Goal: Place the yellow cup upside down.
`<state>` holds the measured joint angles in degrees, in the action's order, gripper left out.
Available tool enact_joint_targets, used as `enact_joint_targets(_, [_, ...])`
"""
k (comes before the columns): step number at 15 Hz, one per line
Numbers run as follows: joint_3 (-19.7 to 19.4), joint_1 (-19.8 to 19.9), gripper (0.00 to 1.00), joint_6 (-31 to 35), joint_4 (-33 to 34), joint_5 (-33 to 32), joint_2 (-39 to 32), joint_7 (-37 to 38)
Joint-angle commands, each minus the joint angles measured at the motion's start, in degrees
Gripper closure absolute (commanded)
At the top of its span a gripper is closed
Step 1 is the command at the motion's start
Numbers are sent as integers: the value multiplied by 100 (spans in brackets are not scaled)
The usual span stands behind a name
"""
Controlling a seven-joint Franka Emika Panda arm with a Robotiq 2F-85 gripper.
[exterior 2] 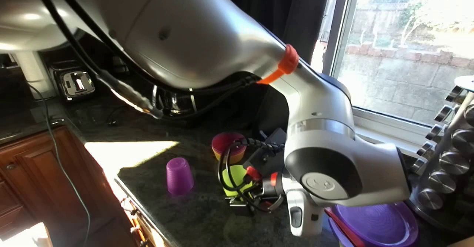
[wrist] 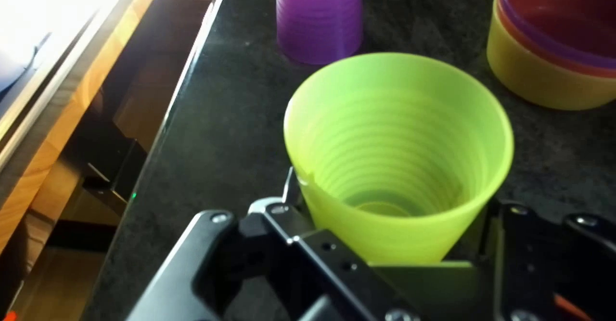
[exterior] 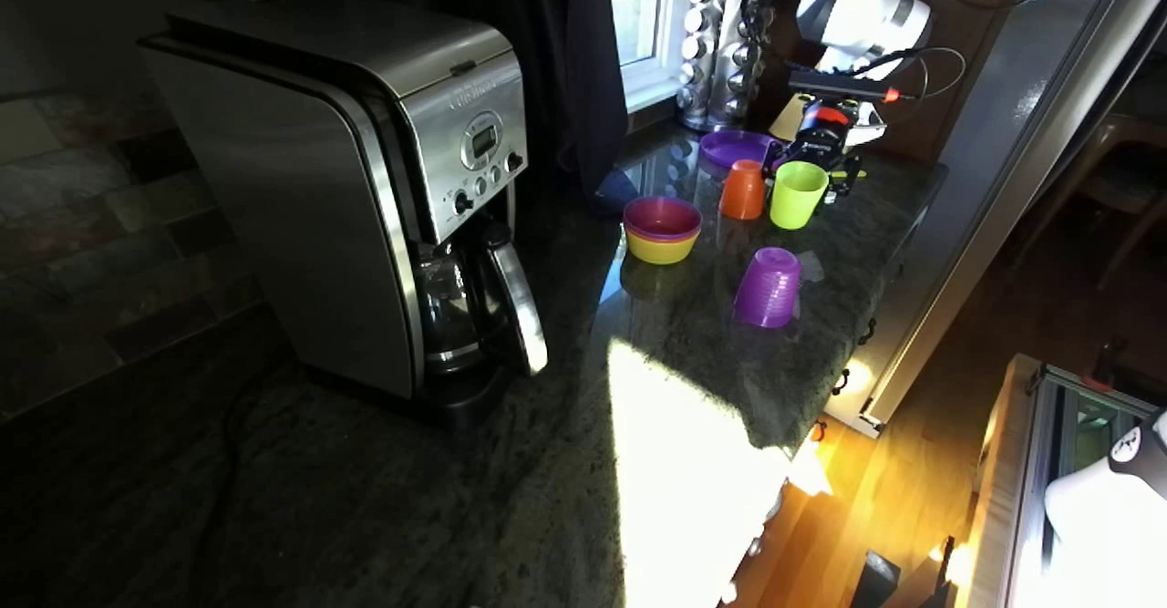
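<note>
Although one purple cup (exterior: 769, 289) and one orange cup (exterior: 743, 190) stand upside down on the dark counter (wrist: 221, 128), the one yellow cup (wrist: 404, 133) is upright, mouth upward, bringing the count of cups to three. Location of the yellow cup: within the single gripper (wrist: 391, 203), whose two fingers (wrist: 510, 249) are clamped on it from opposite sides, below the rim. Whether its base rests on the counter cannot be determined. In an exterior view it is near the orange cup; the purple cup stands apart from both. One stack of bowls (exterior: 661, 248) noted: three layers distinguishable, yellow lowest, then orange, then purple; whether the reddish interior belongs to a fourth bowl cannot be determined. One purple plate (exterior: 732, 147) lies near the orange cup. One coffee maker (exterior: 469, 134) stands on the counter, with one glass carafe (exterior: 449, 316).
</note>
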<state>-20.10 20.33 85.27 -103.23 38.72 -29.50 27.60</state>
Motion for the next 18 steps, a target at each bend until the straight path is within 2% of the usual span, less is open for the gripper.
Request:
enact_joint_targets(1, [-123, -542, 51, 1343, -1227, -346, 1253, 262])
enact_joint_targets(6, [73, -986, 51, 3345, -2386, -1169, 2426, 803])
enact_joint_targets(8, [207, -1033, 51, 4005, -2735, -1501, 2739, 1071])
enact_joint_targets(15, [643, -956, 51, 5440, -3596, -2470, 3472, 1956])
enact_joint_targets(18, [772, -858, 51, 6201, -3855, -3267, 3591, 2519])
